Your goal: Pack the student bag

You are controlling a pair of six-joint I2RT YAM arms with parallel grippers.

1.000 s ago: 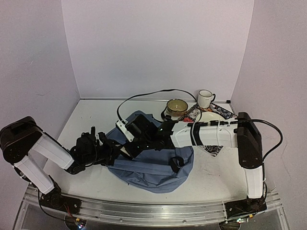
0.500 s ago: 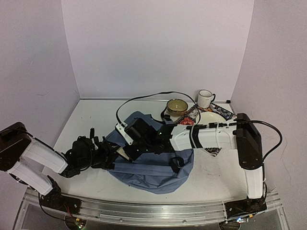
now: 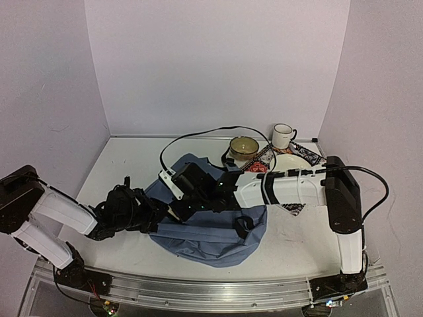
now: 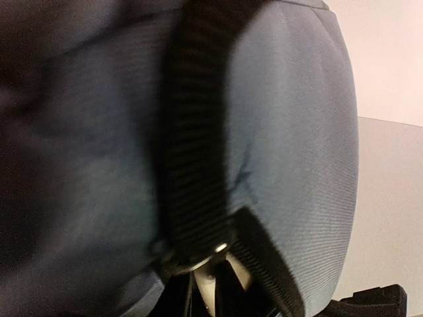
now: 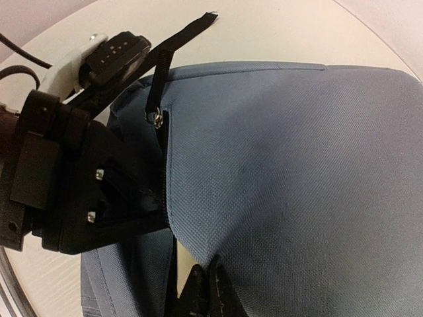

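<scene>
Shifted rightward since the earlier frame, the left tool [image 3: 152, 214] sits against the left edge of the backpack [image 3: 211, 231], which lies slumped mid-counter [image 3: 125, 165] before both arm bases. Blue fabric and a black strap [image 4: 195, 145] fill the left wrist view, so this tool's width cannot be told. The right tool [image 5: 198, 294] is closed narrow at the backpack's zip edge.

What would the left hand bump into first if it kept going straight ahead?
The bag, almost at once. Its blue cloth and a black strap fill the left hand's own view, so it may already be touching.
</scene>
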